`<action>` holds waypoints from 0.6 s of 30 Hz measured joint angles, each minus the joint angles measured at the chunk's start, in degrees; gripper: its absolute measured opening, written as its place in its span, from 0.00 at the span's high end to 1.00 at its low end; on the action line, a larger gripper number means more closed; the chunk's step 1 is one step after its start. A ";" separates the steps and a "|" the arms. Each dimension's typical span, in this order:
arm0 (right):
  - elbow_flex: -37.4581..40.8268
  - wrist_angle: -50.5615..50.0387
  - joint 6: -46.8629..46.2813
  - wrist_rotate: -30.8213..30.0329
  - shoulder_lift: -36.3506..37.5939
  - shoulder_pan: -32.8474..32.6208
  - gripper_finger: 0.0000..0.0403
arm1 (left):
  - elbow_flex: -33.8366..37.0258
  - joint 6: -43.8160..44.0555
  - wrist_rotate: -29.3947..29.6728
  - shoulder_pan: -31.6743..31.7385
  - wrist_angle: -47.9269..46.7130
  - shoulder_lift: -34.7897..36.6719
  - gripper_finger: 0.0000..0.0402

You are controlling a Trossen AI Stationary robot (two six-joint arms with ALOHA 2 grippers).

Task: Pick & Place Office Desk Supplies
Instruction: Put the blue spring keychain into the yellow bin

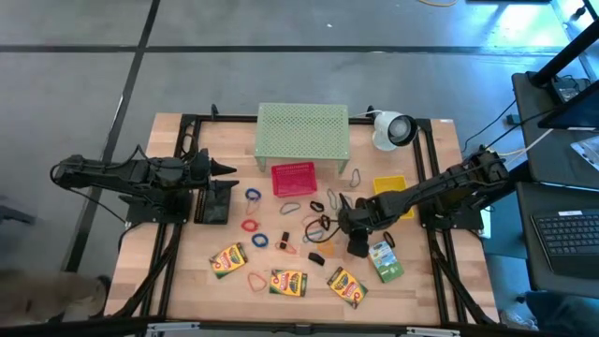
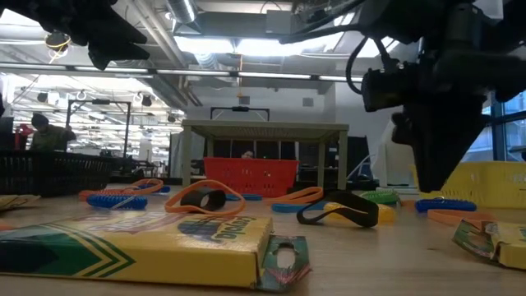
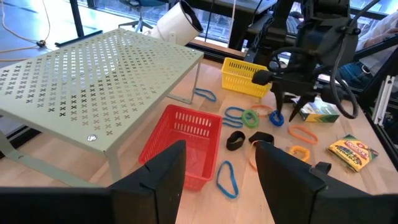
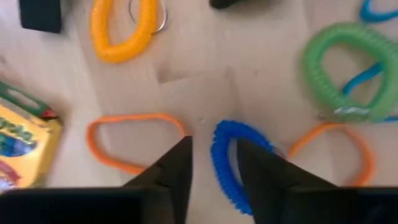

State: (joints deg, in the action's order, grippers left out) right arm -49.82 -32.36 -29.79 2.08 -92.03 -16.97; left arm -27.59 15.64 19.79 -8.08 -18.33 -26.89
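Two risks I see: my right hand [image 4: 211, 163], fingers parted astride the blue coiled rubber loop [image 4: 231, 158] on the wooden table [image 4: 186, 74], may snag the neighbouring orange loop [image 4: 134, 142] or pinch only one strand.

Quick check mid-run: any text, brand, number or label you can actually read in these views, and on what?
"Crayola": on the front face of the nearest crayon box, low view, partly legible.
Crayon box by the right arm, left wrist view: printing too blurred to read.
Other crayon boxes, high view: lettering too small.
No other readable text or numbers.

Right pincer [image 4: 211, 165] points down, fingers parted; left pincer [image 3: 221, 165] open.
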 joint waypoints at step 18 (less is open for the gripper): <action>0.00 -0.42 17.49 -2.96 -1.20 0.04 0.59 | 0.00 0.15 0.00 0.00 -0.02 0.00 0.52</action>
State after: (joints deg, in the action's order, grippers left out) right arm -49.82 -32.78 -12.30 -0.88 -93.23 -16.93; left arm -27.59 15.79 19.79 -8.08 -18.35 -26.89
